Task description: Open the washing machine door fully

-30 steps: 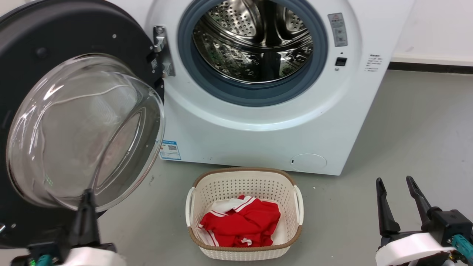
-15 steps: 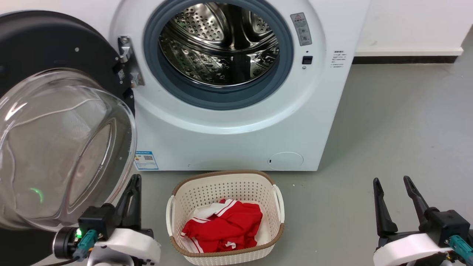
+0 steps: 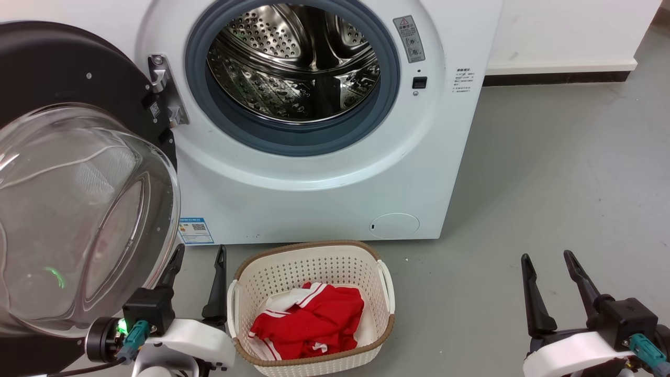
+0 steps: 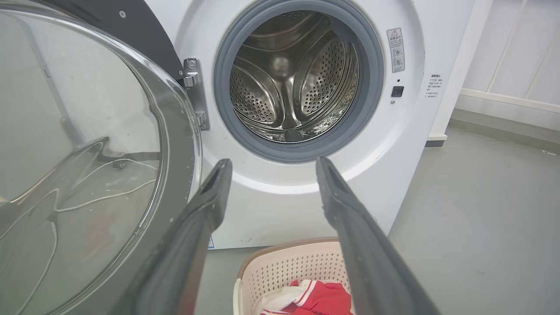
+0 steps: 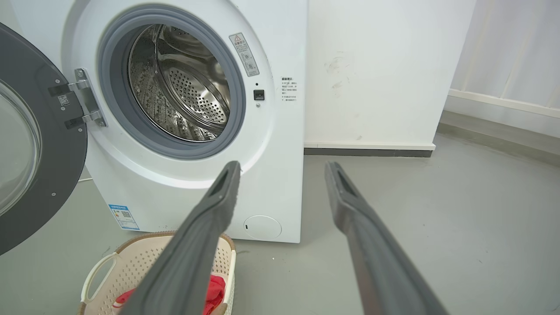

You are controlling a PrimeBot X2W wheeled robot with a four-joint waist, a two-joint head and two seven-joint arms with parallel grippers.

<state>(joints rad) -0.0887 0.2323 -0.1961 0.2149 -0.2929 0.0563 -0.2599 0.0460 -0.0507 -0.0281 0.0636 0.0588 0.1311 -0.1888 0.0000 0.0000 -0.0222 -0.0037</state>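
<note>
The washing machine is a white front-loader with its steel drum exposed. Its black washing machine door is swung wide to the left, the clear glass bowl bulging toward me. My left gripper is open and empty at the lower left, just right of the door's lower edge, apart from it. At the lower right my right gripper is open and empty over the floor.
A cream perforated laundry basket with red and white clothes stands on the grey floor in front of the washer, right beside my left gripper. A white wall with a dark baseboard runs right of the washer.
The camera has shifted, sliding the whole scene left. My left gripper has come away from the door's glass bowl, moved right beside the basket, and both its fingers now show, open. The right gripper keeps its pose.
</note>
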